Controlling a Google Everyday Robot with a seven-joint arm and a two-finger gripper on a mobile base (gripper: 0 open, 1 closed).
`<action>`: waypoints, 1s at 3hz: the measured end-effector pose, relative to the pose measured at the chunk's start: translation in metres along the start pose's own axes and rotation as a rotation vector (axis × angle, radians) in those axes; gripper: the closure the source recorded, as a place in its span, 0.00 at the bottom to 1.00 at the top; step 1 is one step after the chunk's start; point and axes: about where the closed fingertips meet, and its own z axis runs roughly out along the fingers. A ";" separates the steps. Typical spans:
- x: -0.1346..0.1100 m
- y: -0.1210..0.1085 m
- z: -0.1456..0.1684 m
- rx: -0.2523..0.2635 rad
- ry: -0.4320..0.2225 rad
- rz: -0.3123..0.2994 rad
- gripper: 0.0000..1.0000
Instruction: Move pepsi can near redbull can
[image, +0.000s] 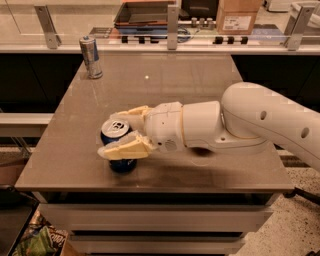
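The pepsi can (121, 165), dark blue with a silver top, stands upright near the front left of the brown table (200, 85). My gripper (121, 131) reaches in from the right and its two cream fingers sit on either side of the can. The near finger (125, 149) lies across the can's front and the far finger (132, 112) sits behind it, both still closing on it. The can rests on the table. The redbull can (91, 57), slim and silver-blue, stands upright at the table's far left corner, well away from the pepsi can.
My white arm (260, 122) stretches across the right half of the table. A glass rail with metal posts (172, 22) runs behind the far edge. A cardboard box (237, 17) and a dark tray (145, 12) lie beyond it. The front edge is close to the pepsi can.
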 end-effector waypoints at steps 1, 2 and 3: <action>-0.002 0.002 0.001 -0.003 0.001 -0.005 0.64; -0.004 0.003 0.003 -0.006 0.002 -0.009 0.87; -0.006 0.005 0.004 -0.009 0.003 -0.013 1.00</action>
